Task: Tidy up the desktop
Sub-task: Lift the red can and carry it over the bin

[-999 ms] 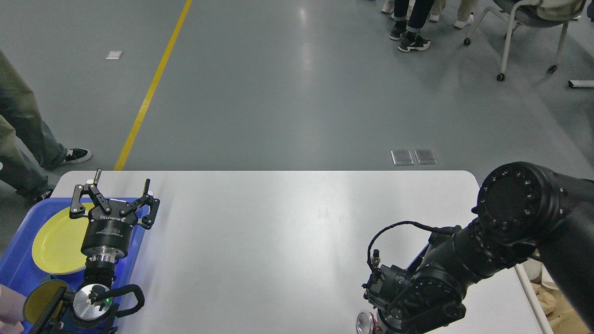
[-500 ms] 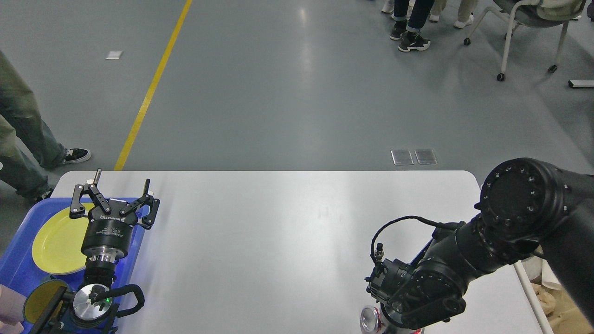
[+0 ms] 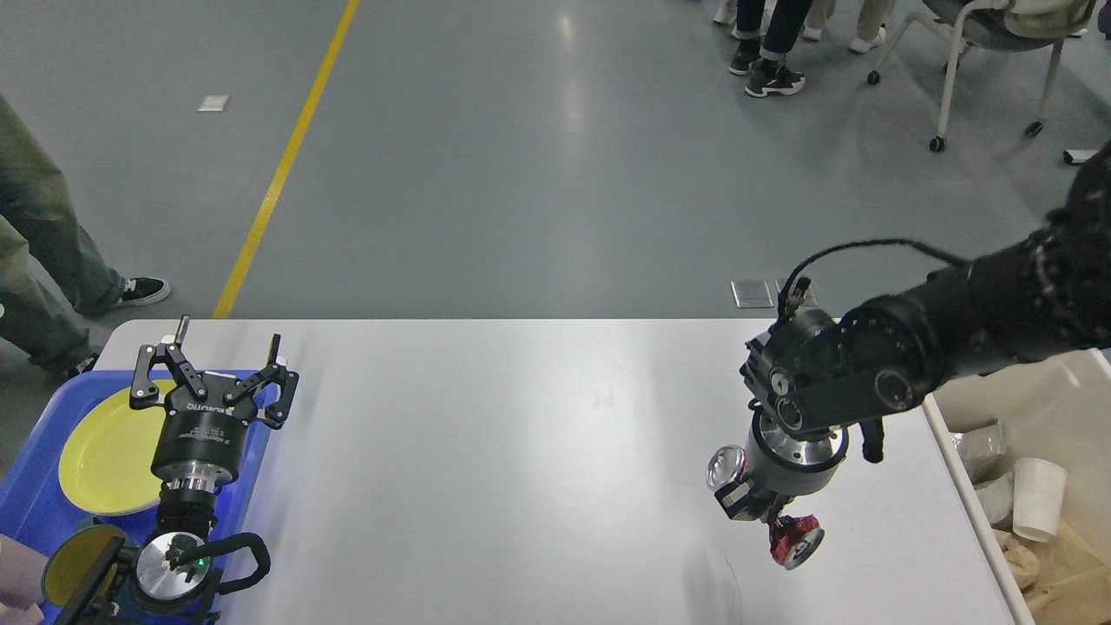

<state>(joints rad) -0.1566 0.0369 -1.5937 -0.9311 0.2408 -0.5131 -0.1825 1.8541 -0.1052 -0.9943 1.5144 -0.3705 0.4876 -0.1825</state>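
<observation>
Desk [image 3: 521, 451]: white top, fills the lower half of the head view, mostly bare. All places below are given relative to it.

Right gripper [image 3: 768, 512] hangs above the desk's right part, near its right edge, pointing down. Its fingers are largely hidden under the wrist; they look clamped on a can [image 3: 764, 499]. The can lies sideways in the grasp, lifted off the desk: silver top toward desk centre, red crushed-looking end toward the near right corner. Long axis runs roughly left-far to right-near.

The bin [image 3: 1068, 391] sits just off the desk's right edge, beige wall touching or almost touching it. So the drop spot lies to the right of the fingers, and the right arm is by far the nearer one. Judgement: next move is a short sideways carry over the edge, then release. Risk is the can clipping the bin wall, since it sticks out on both sides of the grip.

Left gripper [image 3: 221, 360] is over the desk's left edge, above the tray [image 3: 35, 486], fingers spread wide, holding nothing.

Counts:
- cans: 1
- bins: 1, holding a white cup [image 3: 1037, 499] plus crumpled paper; more cups unclear
- trays: 1, blue
- plates [image 3: 108, 456]: 1, yellow, on the tray
- a second yellow round thing at the desk's near left corner, half hidden, can't tell what it is
</observation>
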